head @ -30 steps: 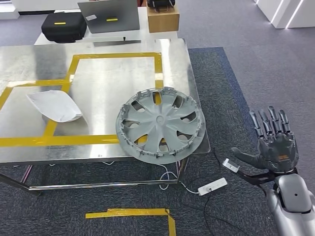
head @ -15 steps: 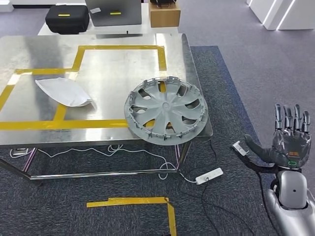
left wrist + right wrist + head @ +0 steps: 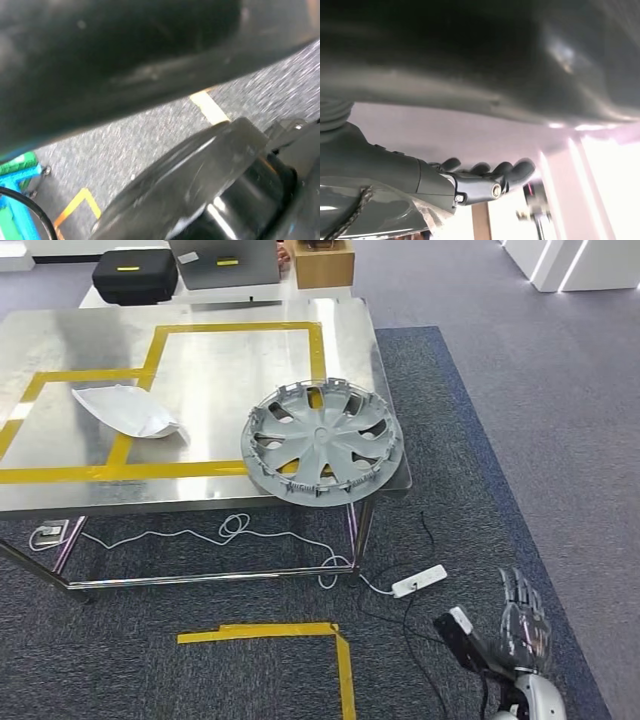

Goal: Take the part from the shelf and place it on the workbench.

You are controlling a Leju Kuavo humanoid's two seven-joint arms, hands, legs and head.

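Fingers [image 3: 521,612] of our right hand [image 3: 522,632] are spread, holding nothing, low by the carpet at our right side. The hubcap [image 3: 322,439] lies flat on the steel workbench [image 3: 68,340], at its near right corner, rim slightly past the edge, well ahead and to the left of that hand. Placement looks done, we judge. Left hand: can't tell its state. Right hand's clearly the nearer one if we need a nudge inward.

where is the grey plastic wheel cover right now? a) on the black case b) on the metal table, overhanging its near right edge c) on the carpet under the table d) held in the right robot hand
b: the grey plastic wheel cover lies flat on the shiny metal table, its rim overhanging the near right edge; the right robot hand is low and apart from it, holding nothing.
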